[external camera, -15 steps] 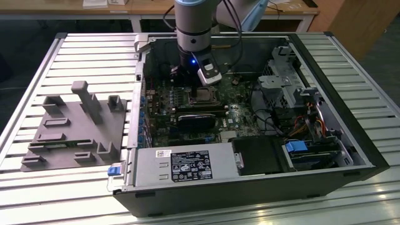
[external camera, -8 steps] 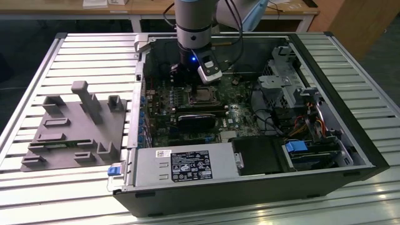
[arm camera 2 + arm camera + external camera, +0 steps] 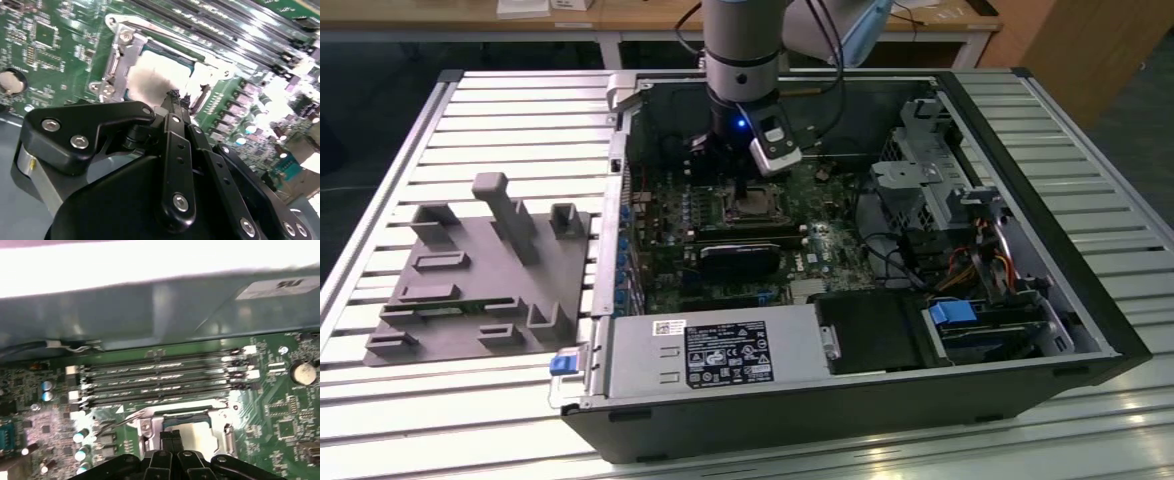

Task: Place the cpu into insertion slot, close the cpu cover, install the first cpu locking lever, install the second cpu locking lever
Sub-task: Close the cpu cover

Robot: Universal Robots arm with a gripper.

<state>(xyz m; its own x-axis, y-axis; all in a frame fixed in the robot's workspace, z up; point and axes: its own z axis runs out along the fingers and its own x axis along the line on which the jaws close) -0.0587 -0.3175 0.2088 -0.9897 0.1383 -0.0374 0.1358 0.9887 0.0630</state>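
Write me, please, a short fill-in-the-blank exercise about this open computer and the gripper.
1. The cpu lies in the insertion slot with its ____ metal top facing up.
2. The gripper's fingers are pressed ____ at the cpu's edge.
3. In the first wrist view, ____ long memory slots run beside the insertion slot.
4. The grey fixture lies to the exterior view's ____ of the computer case.
Missing words: silver-grey; together; four; left.

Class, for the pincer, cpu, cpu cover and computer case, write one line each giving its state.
pincer: shut, tips at the cpu's edge
cpu: seated in the insertion slot, metal top up
cpu cover: looks lowered, framing the cpu
computer case: lying on its side, open on top
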